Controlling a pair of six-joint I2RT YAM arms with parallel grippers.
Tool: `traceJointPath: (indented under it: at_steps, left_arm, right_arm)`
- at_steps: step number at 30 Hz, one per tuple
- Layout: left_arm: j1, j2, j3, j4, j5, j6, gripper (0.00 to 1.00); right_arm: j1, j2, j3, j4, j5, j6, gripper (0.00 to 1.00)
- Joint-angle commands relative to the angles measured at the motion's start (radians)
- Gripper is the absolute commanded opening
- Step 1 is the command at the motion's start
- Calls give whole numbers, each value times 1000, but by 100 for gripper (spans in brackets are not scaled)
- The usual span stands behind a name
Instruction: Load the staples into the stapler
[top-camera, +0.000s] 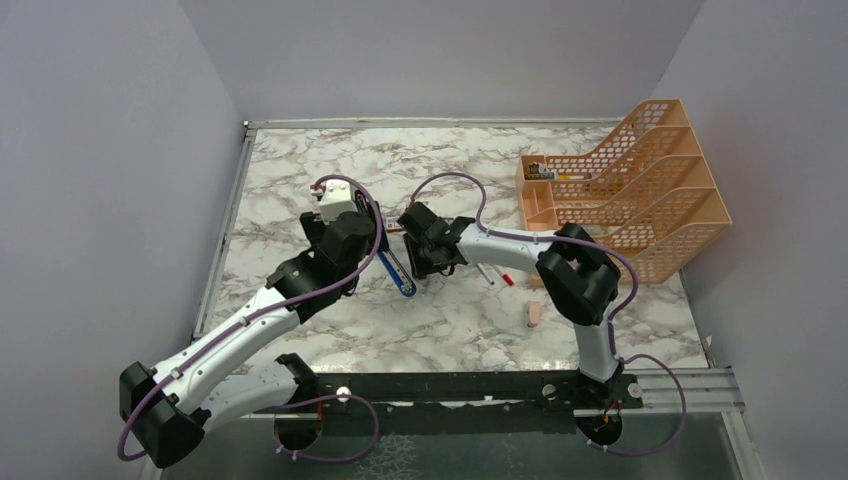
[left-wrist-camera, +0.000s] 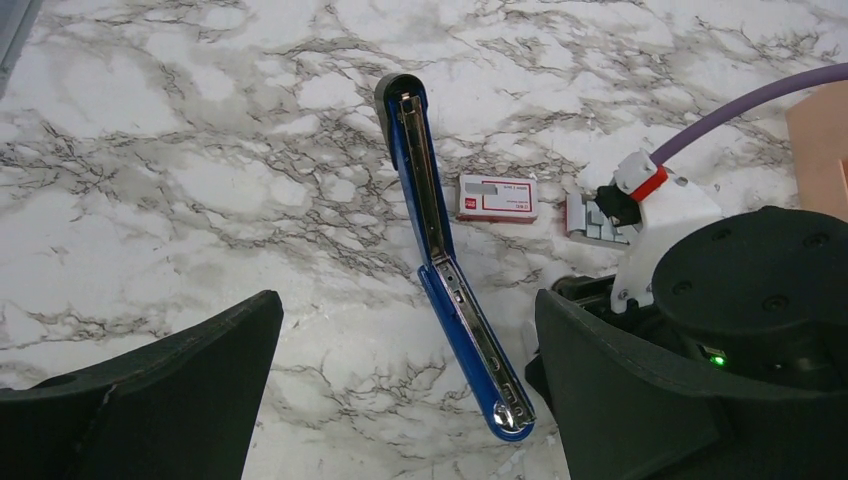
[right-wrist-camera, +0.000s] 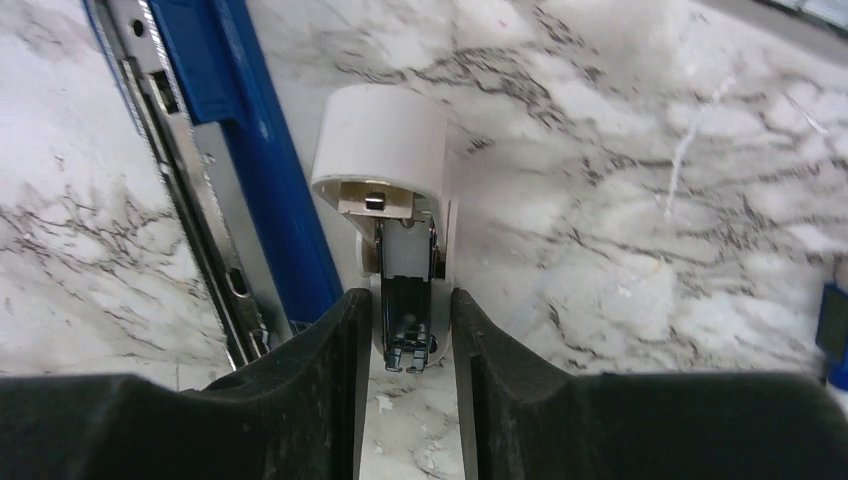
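Observation:
The blue stapler lies folded open flat on the marble, its silver channel facing up. It also shows in the top view as the stapler and in the right wrist view as the stapler. To its right lie the staples' red-and-white sleeve and their grey tray. My left gripper hovers wide open over the stapler's far half, holding nothing. My right gripper is around a small white oblong tool with dark metal claws, standing just right of the stapler.
An orange mesh file rack stands at the back right. Two pens and a pink eraser lie to the right of my right gripper. The right arm's wrist is close beside my left gripper's right finger.

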Motion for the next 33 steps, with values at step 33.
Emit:
traceJointPath:
  at_steps: [33]
  left_arm:
    - [31, 2, 84, 36, 294, 26, 97]
  right_arm:
    - [-54, -749, -379, -388, 374, 104, 73]
